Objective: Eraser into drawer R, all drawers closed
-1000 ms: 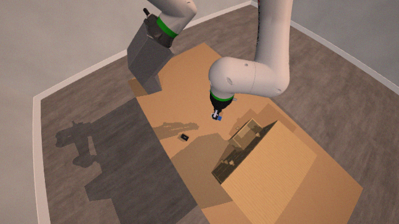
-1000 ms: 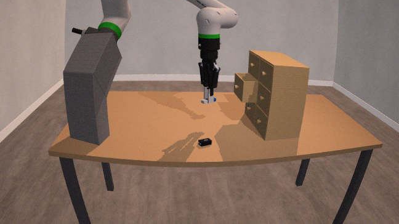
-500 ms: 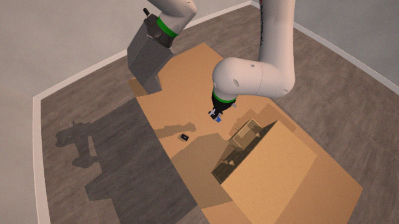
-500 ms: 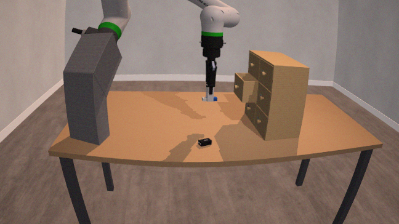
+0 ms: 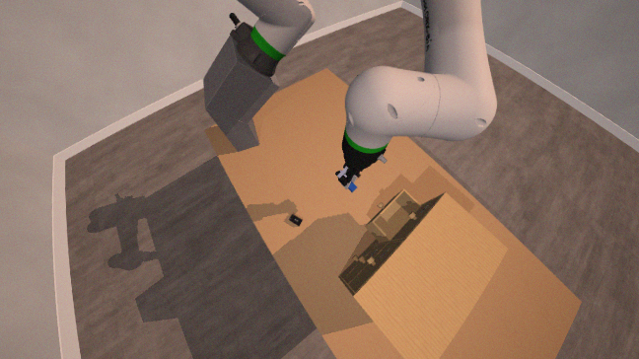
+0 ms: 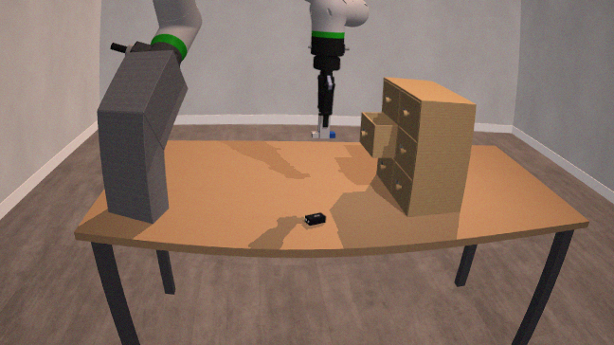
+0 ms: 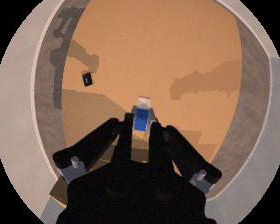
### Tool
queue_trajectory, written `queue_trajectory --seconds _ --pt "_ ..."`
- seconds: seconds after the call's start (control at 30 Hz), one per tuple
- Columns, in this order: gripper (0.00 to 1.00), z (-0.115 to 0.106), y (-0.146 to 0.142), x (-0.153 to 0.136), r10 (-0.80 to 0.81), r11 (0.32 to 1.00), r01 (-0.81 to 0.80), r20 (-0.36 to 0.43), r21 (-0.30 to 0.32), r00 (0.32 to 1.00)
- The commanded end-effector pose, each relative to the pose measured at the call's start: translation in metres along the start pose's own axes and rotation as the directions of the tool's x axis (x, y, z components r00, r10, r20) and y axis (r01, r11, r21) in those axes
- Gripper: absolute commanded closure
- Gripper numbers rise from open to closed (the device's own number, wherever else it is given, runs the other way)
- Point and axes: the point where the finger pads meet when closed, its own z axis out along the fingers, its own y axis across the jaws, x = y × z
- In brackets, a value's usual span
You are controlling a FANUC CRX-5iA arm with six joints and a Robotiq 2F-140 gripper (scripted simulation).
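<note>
My gripper (image 5: 347, 181) (image 6: 324, 132) (image 7: 142, 113) points straight down and is shut on the eraser (image 5: 352, 186) (image 6: 333, 134) (image 7: 143, 117), a small blue and white block. It holds the eraser in the air above the table (image 5: 296, 126) (image 6: 213, 183), left of the small wooden chest (image 5: 434, 259) (image 6: 441, 150). One middle-row drawer (image 5: 394, 212) (image 6: 376, 133) on the chest's front is pulled out and open at the top. The other drawers sit pushed in. I cannot read the drawer marks.
A small black block (image 5: 296, 220) (image 6: 315, 218) (image 7: 88, 78) lies on the table near its front edge, left of the chest. The arm's grey base box (image 5: 237, 92) (image 6: 137, 136) stands at the table's left end.
</note>
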Motion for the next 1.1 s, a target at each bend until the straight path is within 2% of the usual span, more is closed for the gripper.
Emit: queue_trajectory --seconds 0.0,0.37,0.7,1.07 --pt "0.89 -0.020 0.000 0.000 0.000 1.000 0.000 0.000 0.000 1.000" --pt "0.89 -0.068 0.000 0.000 0.000 1.000 0.000 0.000 0.000 1.000" --pt "0.89 -0.085 0.000 0.000 0.000 1.000 0.000 0.000 0.000 1.000" --pt "0.89 -0.087 0.000 0.000 0.000 1.000 0.000 0.000 0.000 1.000"
